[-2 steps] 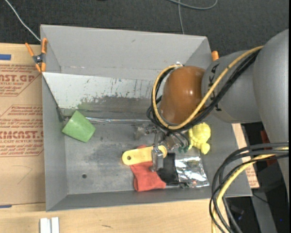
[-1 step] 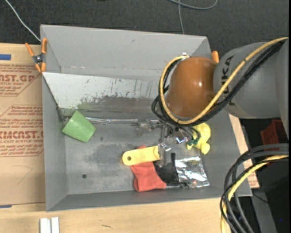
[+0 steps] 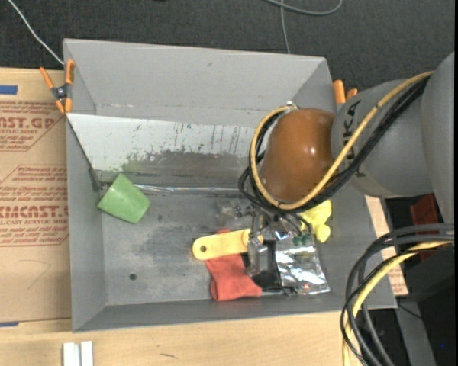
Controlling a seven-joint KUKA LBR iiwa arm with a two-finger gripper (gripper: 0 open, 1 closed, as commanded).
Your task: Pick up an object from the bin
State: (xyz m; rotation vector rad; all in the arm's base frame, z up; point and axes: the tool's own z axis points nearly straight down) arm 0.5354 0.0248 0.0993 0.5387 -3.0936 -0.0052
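Observation:
My gripper (image 3: 259, 259) hangs below the arm's orange dome, low in the bin's front right part. It stands at the right end of a flat yellow piece with a round hole (image 3: 217, 245), which lies pointing left. Just below it is a soft red thing (image 3: 230, 280), partly under the gripper's dark body. A crinkled silver foil packet (image 3: 301, 269) lies right beside the gripper. The view does not let me tell whether anything is held.
A light green block (image 3: 124, 199) lies alone at the bin's left, near the sloped back wall. A pale yellow thing (image 3: 319, 219) peeks out by the right wall, partly under the dome. Cables loop round the dome.

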